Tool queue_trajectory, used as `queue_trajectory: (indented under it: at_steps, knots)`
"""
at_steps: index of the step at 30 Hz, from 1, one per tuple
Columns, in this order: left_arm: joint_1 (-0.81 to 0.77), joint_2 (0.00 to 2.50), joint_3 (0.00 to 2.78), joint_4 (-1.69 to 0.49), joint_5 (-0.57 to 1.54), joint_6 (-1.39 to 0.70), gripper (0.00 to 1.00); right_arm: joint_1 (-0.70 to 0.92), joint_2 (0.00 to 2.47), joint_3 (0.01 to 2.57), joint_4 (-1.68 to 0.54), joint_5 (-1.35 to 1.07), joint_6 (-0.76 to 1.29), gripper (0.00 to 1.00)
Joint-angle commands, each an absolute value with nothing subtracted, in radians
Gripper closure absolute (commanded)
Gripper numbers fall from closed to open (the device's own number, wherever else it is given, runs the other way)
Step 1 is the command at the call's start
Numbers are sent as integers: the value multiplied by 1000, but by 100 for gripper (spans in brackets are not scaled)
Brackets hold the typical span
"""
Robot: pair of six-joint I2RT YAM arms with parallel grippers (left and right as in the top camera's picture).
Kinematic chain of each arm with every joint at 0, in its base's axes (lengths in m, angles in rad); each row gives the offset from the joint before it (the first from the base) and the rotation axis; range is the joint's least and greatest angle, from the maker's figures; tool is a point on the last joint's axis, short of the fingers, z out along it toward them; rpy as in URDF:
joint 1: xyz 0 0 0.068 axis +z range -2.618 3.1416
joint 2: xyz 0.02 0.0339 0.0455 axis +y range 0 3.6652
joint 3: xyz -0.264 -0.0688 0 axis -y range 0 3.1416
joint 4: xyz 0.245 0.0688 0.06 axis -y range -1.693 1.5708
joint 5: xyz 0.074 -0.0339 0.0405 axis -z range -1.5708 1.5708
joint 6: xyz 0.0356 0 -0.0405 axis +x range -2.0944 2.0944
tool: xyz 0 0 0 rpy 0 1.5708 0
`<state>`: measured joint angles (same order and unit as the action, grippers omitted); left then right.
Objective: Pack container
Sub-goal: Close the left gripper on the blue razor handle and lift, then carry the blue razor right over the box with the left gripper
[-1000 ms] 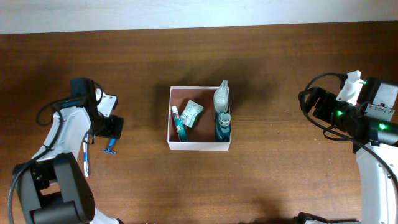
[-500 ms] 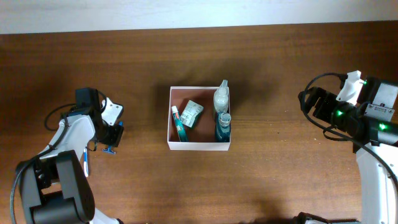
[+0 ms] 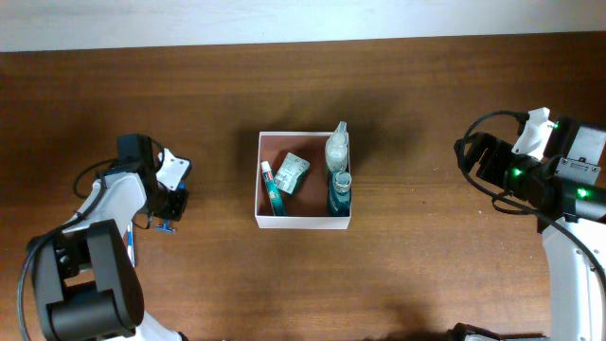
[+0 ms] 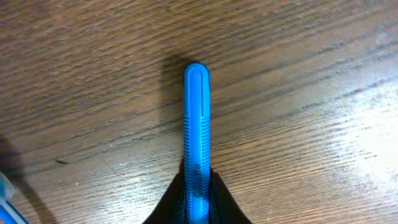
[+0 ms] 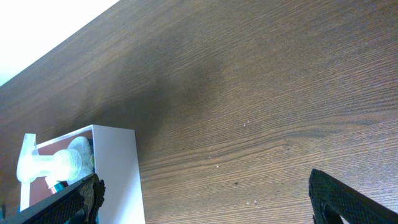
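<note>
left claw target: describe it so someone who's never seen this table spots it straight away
From the white-walled container mid-table, go left across bare wood to the left claw. Pinched in it, lying flat on the table, is a slim handle. It is solid bright blue with fine ribbing, unlike the longer blue-and-white stick beside it.

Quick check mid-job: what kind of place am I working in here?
Probably a robot lab bench: a dark wood-grain tabletop, a plain white surface behind it, and a cabled robot arm on each side of a white-walled square box of toiletries.
</note>
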<state>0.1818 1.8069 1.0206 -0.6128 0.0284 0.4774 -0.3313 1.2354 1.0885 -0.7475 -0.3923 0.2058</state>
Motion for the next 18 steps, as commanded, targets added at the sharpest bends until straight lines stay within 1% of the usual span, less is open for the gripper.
queue_trajectory:
  at_steps: [1,3,6,10,13,18]
  knots:
    - [162,1851,1056,-622,24,408,94,-334,1237,1105,-744,-384,204,2]
    - [144,1850,1087,-645,24,408,94,-334,1237,1105,-744,-384,203,2]
    - [105,1842,1151,-692,23,395,98,-334,1237,1105,-744,-384,204,1]
    - [26,1818,1282,-758,23,342,99,-334,1237,1105,-744,-384,204,2]
    - [-31,1797,1401,-817,20,274,99,-334,1237,1105,-744,-384,203,2]
    - [-145,1761,1606,-926,23,82,99,-334,1237,1105,-744,-384,204,2]
